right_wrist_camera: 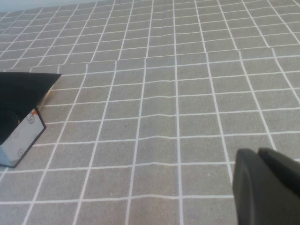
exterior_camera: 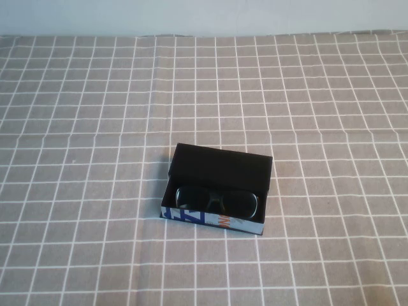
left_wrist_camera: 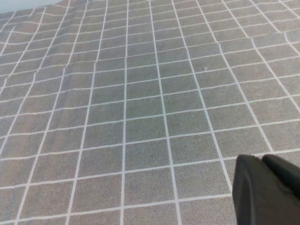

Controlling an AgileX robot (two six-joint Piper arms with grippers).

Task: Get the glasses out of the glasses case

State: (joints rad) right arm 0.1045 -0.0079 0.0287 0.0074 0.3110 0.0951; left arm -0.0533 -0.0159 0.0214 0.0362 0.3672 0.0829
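Observation:
The glasses case (exterior_camera: 217, 221) lies open in the middle of the table in the high view, its black lid (exterior_camera: 222, 167) raised at the back and its front side printed blue, white and orange. The black glasses (exterior_camera: 217, 200) lie inside it. One end of the case (right_wrist_camera: 21, 140) also shows in the right wrist view. My left gripper (left_wrist_camera: 262, 159) is shut and empty over bare cloth. My right gripper (right_wrist_camera: 258, 152) is shut and empty, well off to the side of the case. Neither arm shows in the high view.
A grey tablecloth with a white grid (exterior_camera: 95, 95) covers the whole table, slightly rippled. A pale wall (exterior_camera: 204, 16) runs along the far edge.

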